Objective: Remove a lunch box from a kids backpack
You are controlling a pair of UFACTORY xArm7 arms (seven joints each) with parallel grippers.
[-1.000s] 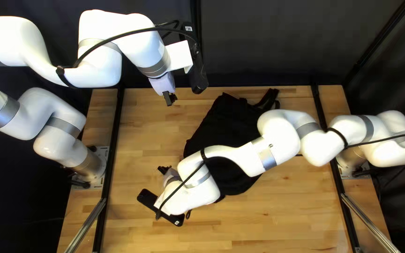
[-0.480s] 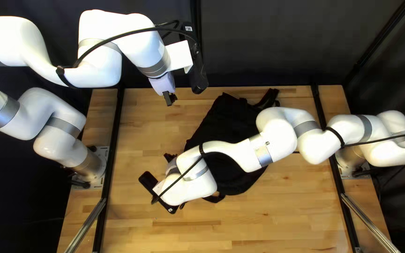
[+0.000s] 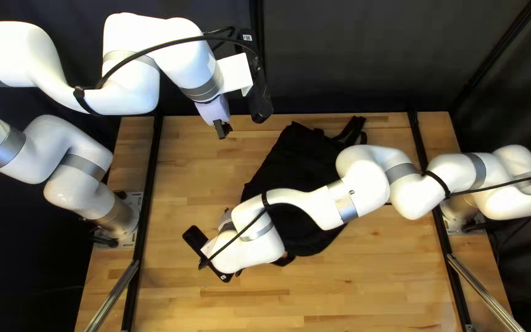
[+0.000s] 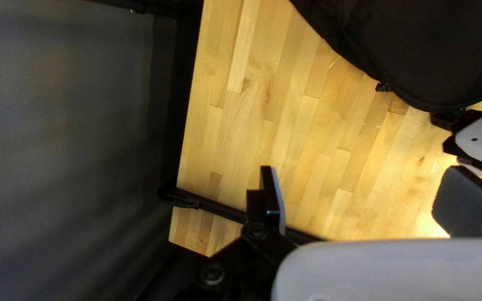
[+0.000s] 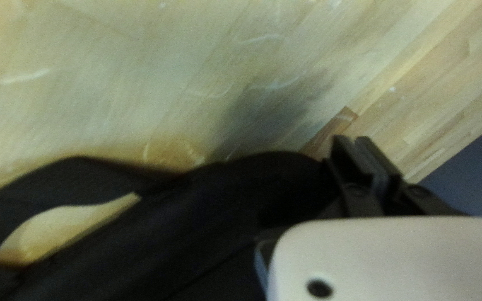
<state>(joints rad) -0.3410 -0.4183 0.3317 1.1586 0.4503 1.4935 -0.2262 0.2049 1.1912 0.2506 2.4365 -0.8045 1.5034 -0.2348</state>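
- Across the middle of the table point(image 3: 173, 258): black backpack point(image 3: 299, 157), laid flat, partly covered by the right arm point(image 3: 321, 208). The lunch box's position cannot be told.
- Near the table's far edge: left gripper point(image 3: 221, 129), raised and apart from the backpack; its black fingers point(image 4: 278, 195) stand wide open, holding nothing.
- Beside the backpack's rounded end: right gripper point(image 3: 225, 220), low, its fingers point(image 5: 342, 146) drawn together side by side, with nothing visibly held; black cloth lies right alongside them.
- Along the backpack's curved edge, left wrist view: zipper with a dark pull point(image 4: 384, 87).
- Against the wood, right wrist view: black loop point(image 5: 46, 187) framing a patch of tabletop.
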